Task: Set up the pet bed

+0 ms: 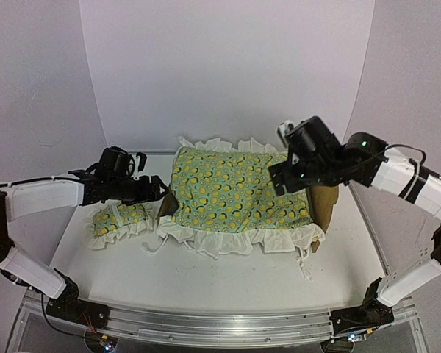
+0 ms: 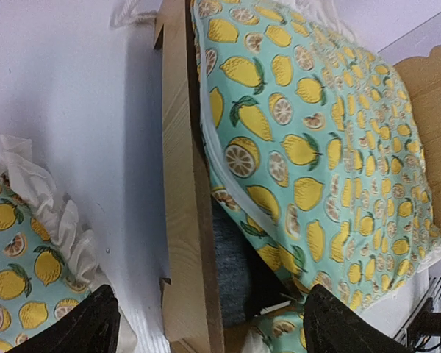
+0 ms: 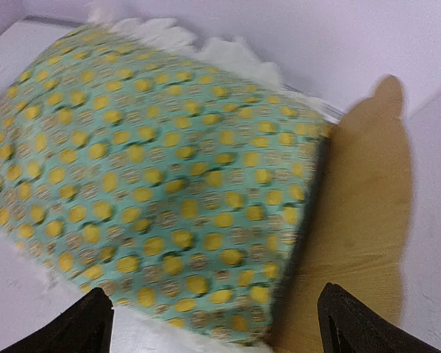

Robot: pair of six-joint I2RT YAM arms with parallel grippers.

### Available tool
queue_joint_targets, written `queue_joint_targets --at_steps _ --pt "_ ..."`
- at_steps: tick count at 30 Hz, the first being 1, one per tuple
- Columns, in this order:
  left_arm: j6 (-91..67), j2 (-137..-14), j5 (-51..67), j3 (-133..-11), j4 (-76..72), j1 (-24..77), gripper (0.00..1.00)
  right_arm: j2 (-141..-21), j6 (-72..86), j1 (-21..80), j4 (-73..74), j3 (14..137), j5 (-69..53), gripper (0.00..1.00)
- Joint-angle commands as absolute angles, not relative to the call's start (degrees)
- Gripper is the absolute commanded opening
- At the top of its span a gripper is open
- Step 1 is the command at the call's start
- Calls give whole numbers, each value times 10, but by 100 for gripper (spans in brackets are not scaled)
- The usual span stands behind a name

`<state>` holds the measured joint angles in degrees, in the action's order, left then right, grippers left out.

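At the far left we see the left gripper reaching in over the white table, its two fingers spread wide apart with nothing between them; in its wrist view they sit on either side of the bed's plywood foot rail without closing on it. Just below and near that gripper lies the small ruffled pillow, printed with lemons, resting flat on the table just left of the bed. Next comes the pet bed itself, standing around the middle of the table with its foot end to the left and its headboard upright at the right. We can make out a strip of the dark grey base panel inside the foot rail, where the cover lifts slightly. The lemon-patterned quilt is draped over almost the whole frame, its white ruffle hanging over the near side and sticking up along the far side. At the right, the right gripper hovers above the quilt's right end, just beside the headboard, its fingers also parted wide and holding nothing.
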<state>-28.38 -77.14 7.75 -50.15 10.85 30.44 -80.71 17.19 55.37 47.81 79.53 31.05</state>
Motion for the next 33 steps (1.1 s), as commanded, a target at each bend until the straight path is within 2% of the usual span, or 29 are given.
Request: queue_joint_targets --at_steps 1,7,10,12,16,22,25,27,29,33 --pt "-234 -852 170 -565 46 291 85 -791 185 442 599 857 405 98" --pt "-247 -883 215 -522 10 302 70 -828 178 336 618 890 412 92" --pt "-262 -867 211 -492 3 332 53 -852 165 294 603 892 387 74" --pt "-279 -851 201 -475 3 359 44 -872 141 276 574 898 371 59" --pt "-321 -812 165 -442 -18 421 36 -929 91 228 510 927 352 44" --pt "-392 -771 151 -405 -62 517 35 -1033 -31 157 387 988 293 45" --pt "-401 -791 128 -429 -75 585 40 -1100 -69 146 339 1050 232 50" --pt "-387 -815 133 -463 -81 618 47 -1162 -77 142 338 1124 196 52" --pt "-370 -833 144 -485 -82 641 55 -1202 -84 142 338 1184 188 61" --pt "-341 -804 124 -481 -73 647 72 -1242 -106 141 373 1285 242 89"
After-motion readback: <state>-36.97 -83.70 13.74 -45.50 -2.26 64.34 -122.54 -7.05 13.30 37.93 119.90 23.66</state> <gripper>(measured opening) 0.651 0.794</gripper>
